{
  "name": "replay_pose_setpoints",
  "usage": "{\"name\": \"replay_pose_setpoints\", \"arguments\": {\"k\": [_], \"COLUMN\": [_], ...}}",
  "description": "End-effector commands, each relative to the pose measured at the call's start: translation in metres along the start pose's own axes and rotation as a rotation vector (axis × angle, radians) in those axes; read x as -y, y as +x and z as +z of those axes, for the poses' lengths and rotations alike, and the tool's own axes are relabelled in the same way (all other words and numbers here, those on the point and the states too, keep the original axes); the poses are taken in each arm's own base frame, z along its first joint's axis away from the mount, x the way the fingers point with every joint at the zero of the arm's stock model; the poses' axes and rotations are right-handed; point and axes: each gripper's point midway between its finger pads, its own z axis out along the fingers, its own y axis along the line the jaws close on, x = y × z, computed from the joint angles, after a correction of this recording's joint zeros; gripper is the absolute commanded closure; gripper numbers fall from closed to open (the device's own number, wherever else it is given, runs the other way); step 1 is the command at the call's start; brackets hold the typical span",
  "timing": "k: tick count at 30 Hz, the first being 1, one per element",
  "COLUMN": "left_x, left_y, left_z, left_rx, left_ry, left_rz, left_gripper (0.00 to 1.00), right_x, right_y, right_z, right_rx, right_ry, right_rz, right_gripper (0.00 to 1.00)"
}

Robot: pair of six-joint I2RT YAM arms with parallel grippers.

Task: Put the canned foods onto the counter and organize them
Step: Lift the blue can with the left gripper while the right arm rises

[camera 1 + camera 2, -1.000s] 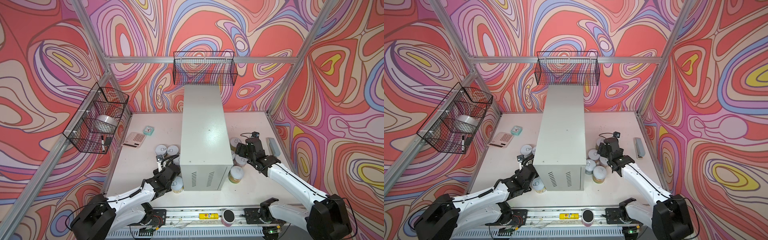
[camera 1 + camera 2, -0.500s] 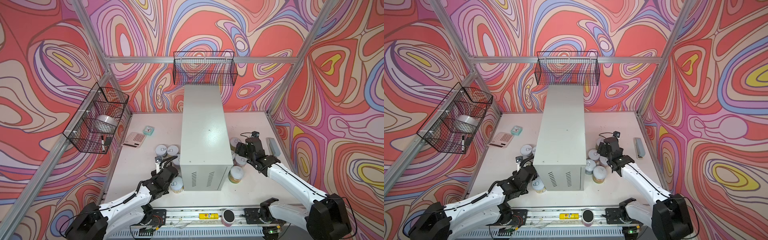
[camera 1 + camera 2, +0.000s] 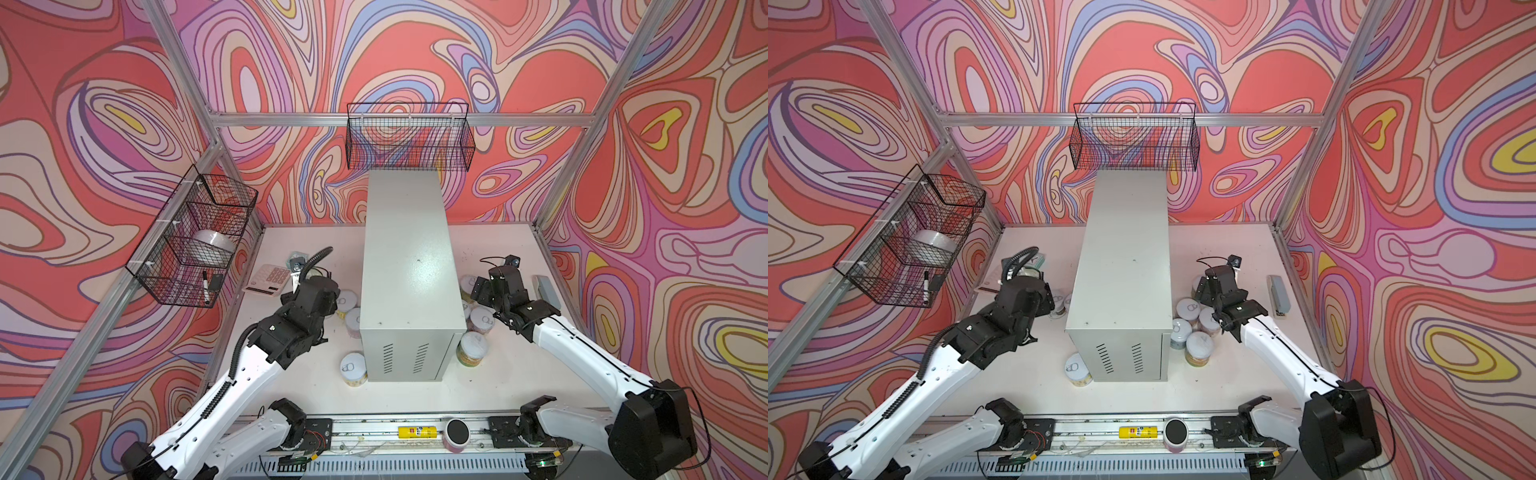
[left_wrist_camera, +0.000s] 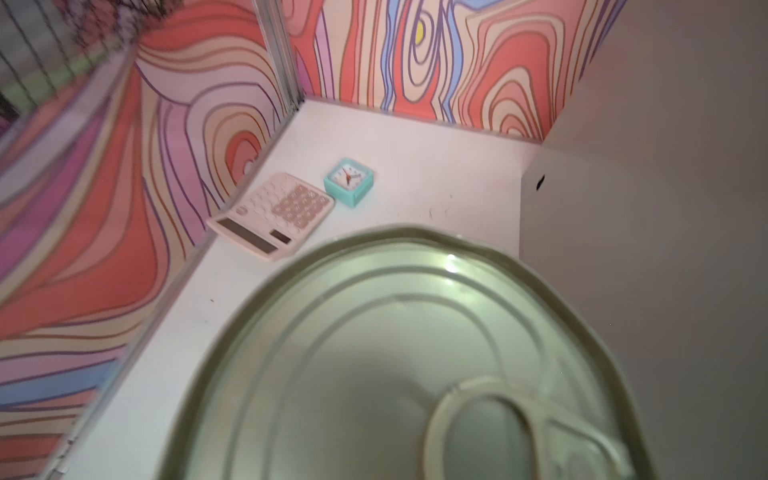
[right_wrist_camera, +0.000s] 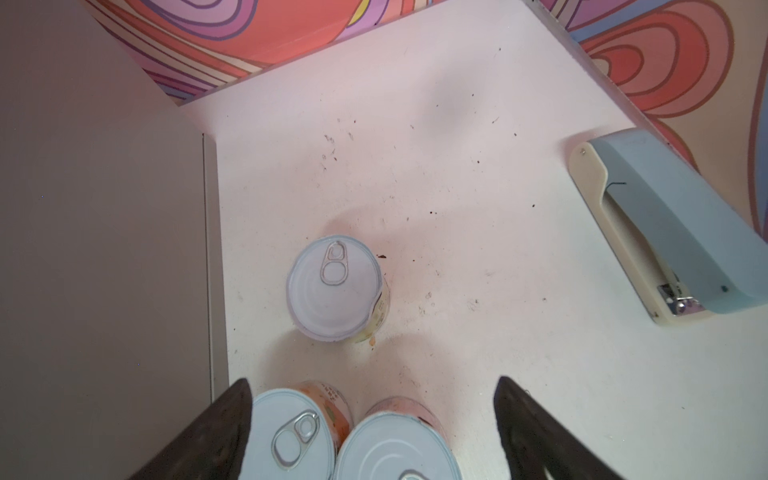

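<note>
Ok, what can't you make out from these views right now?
- Left gripper fingers: under its own wrist in both top views; a can, blurred, fills the left wrist view.
- Cans left of the counter: left arm covers some in both top views.
- Two nearest cans: cut by the right wrist view's edge.
- Can labels: too small in top views.

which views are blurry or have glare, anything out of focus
Left wrist view: the can fills the lower frame, too close and soft, one small glint on its lid; right wrist view: sharp, only the fingers blur at the edge; a top view: sharp, faint sheen on the counter.
</note>
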Motion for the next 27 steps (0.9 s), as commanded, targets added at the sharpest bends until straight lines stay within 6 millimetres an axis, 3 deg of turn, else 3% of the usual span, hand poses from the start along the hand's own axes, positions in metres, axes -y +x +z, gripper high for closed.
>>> {"name": "replay_pose_setpoints", "arguments": {"k": [1, 7, 13, 20, 27], "left_x": [-0.009, 0.023, 0.067, 0.119, 0.169], "left_y": [-0.043, -0.123, -0.176, -0.216, -0.218], "left_z": [-0.015, -0.04, -0.063, -0.087, -0.09], "left_rx": [0.007, 0.085, 0.142, 0.181, 0.161], "left_ry": [-0.057, 0.055, 0.257, 0.506, 0.622], "left_rz": [0.105, 0.115, 0.095, 0.047, 0.086], "left_gripper": [1.0, 1.0, 1.0, 1.0, 1.0], "right_x": [0.0, -0.007, -0.013, -0.019, -0.025], "right_y": [-0.01, -0.029, -0.042, -0.061, -0.1], "right_z": [-0.006, -0.02, -0.027, -0.037, -0.064], "right_rx": [0.004, 0.047, 0.074, 0.107, 0.196], "right_ry": [0.027, -0.007, -0.032, -0.048, -0.056], "right_rz": [0.012, 0.035, 0.04, 0.028, -0.006], "right_gripper": [0.06, 0.06, 0.06, 0.06, 0.07]}}
